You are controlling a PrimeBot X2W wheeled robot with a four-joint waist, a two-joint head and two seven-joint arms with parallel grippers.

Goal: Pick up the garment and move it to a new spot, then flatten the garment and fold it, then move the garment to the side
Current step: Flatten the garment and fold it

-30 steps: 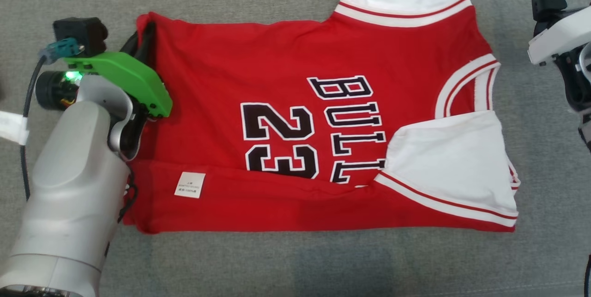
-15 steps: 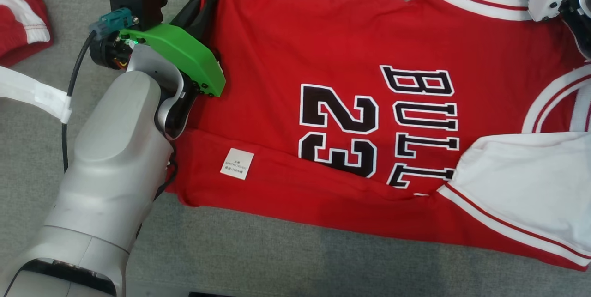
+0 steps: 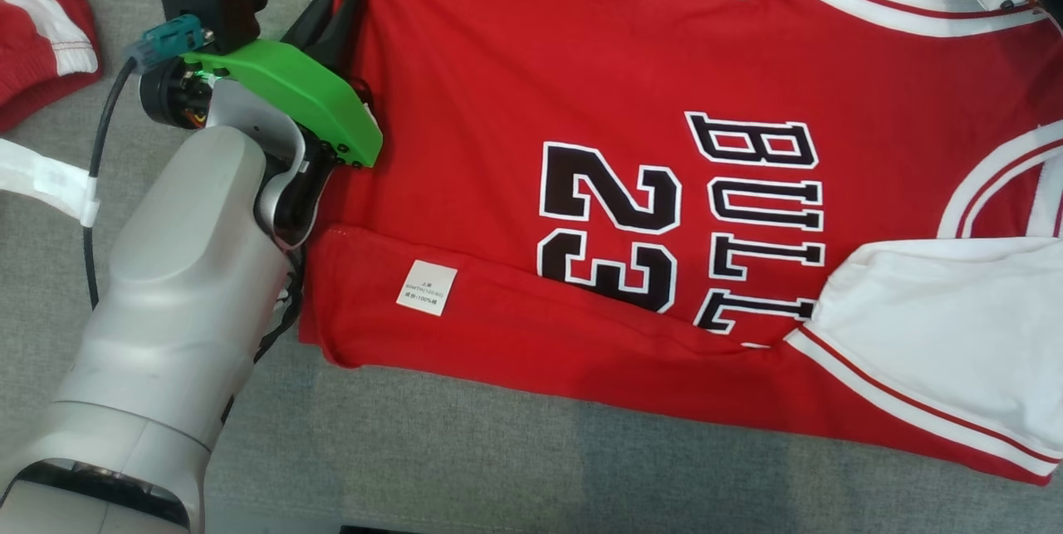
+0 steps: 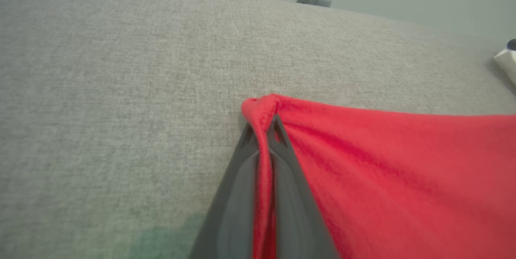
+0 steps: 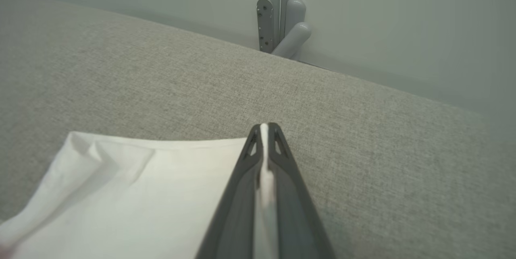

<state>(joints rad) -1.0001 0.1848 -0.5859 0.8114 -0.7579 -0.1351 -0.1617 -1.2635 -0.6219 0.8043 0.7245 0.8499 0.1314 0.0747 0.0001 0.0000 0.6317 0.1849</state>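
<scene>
The red basketball jersey (image 3: 515, 61), white-sleeved with black "BULLS 23" lettering, lies spread on the grey woven fabric surface (image 3: 498, 451). Its near edge is folded over, so a small white label (image 3: 426, 288) shows. My left gripper (image 4: 263, 124) is pressed together on the jersey's far hem corner (image 4: 262, 108), with red cloth pinched between the dark fingers. My right gripper (image 5: 264, 128) is clamped on the edge of the far white sleeve (image 5: 141, 178). Another red and white cloth (image 3: 41, 27) lies apart, off to my left.
</scene>
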